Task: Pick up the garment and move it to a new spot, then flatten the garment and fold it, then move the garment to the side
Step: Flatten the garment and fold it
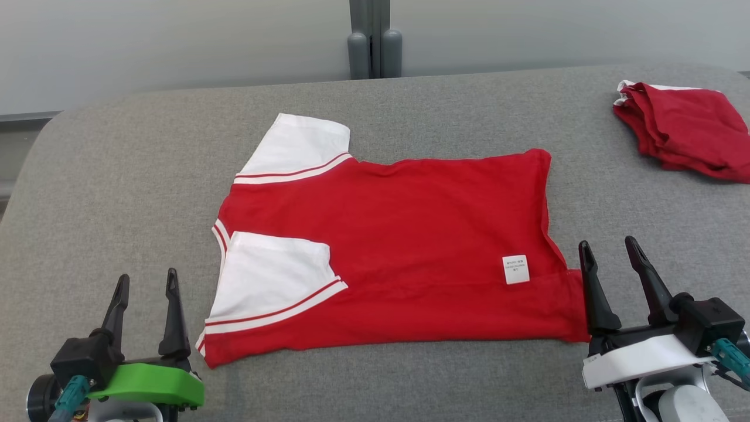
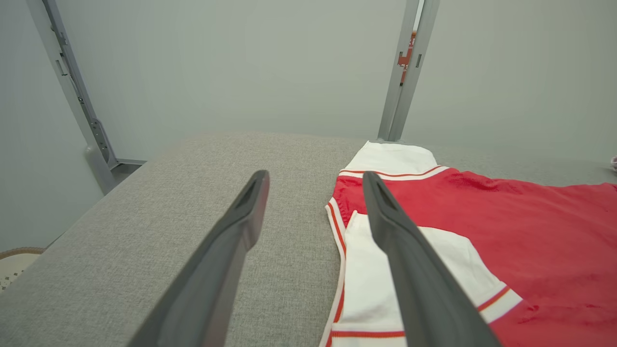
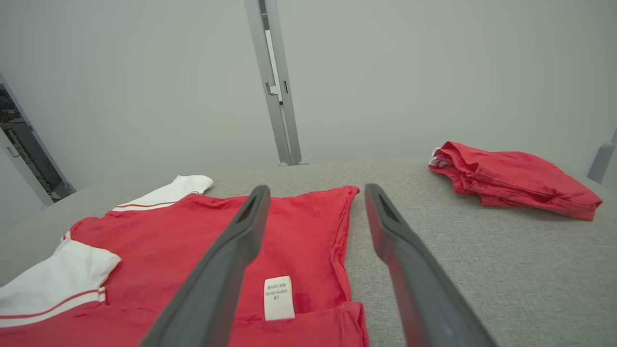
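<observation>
The garment (image 1: 398, 234) is a red T-shirt with white sleeves, lying flat across the middle of the grey table, collar end to the left. Its near long edge is folded up over the body, and one white sleeve lies on top. A white care label (image 1: 515, 269) shows near the hem. My left gripper (image 1: 146, 287) stands open at the lower left, just off the shirt's near-left corner, holding nothing. In the left wrist view the garment (image 2: 506, 231) lies to the right of that gripper (image 2: 315, 180). My right gripper (image 1: 609, 249) is open beside the hem at the lower right. The right wrist view has the garment (image 3: 193, 241) left of the gripper (image 3: 315, 193).
A second red garment (image 1: 685, 129), folded into a pile, sits at the table's far right corner and appears in the right wrist view (image 3: 511, 176). A grey post (image 1: 375, 41) stands behind the table's (image 1: 117, 176) far edge. Bare grey surface lies left of the shirt.
</observation>
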Motion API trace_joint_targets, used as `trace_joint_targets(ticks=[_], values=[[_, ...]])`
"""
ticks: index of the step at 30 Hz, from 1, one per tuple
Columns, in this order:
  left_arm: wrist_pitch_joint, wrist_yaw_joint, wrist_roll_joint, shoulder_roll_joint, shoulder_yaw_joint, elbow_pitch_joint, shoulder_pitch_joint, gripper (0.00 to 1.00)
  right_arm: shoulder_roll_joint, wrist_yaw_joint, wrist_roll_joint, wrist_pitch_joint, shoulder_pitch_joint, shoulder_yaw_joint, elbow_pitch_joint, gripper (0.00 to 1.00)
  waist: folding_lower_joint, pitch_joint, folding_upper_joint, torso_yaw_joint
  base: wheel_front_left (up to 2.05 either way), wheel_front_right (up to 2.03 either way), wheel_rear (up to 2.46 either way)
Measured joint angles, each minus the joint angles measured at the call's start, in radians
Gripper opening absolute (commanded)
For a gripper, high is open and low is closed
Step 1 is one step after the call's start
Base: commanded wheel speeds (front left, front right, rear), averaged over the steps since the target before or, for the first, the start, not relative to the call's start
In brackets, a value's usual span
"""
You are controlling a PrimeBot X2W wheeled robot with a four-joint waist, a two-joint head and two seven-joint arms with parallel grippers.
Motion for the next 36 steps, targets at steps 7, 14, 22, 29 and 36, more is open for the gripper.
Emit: trace_joint_targets(ticks=[7,14,22,29,36], values=[[0.000,-0.016,0.021,0.039,-0.012,0.040,-0.088,1.00,-0.030,0.000,0.009,0.000,-0.086,0.016,0.035,1.00,0.0000,0.026,0.0000,-0.001,0.00,0.00,0.00],[0.037,-0.031,0.022,0.127,-0.080,0.110,-0.342,1.00,-0.111,0.000,0.012,0.092,-0.326,0.060,0.144,1.00,0.0000,0.086,0.0000,-0.009,0.00,0.00,0.00],[0.127,-0.037,-0.062,0.232,-0.257,0.211,-0.694,1.00,-0.164,0.000,0.034,0.239,-0.634,0.120,0.304,1.00,0.0000,0.203,0.0000,-0.027,0.00,0.00,0.00],[0.215,-0.037,-0.222,0.295,-0.424,0.350,-0.933,1.00,-0.156,0.000,0.061,0.305,-0.811,0.191,0.454,1.00,0.0001,0.331,0.0000,-0.055,0.00,0.00,0.00],[0.297,-0.037,-0.383,0.324,-0.578,0.484,-1.068,1.00,-0.128,0.000,0.111,0.339,-0.914,0.277,0.579,1.00,0.0002,0.435,0.0000,-0.097,0.00,0.00,0.00]])
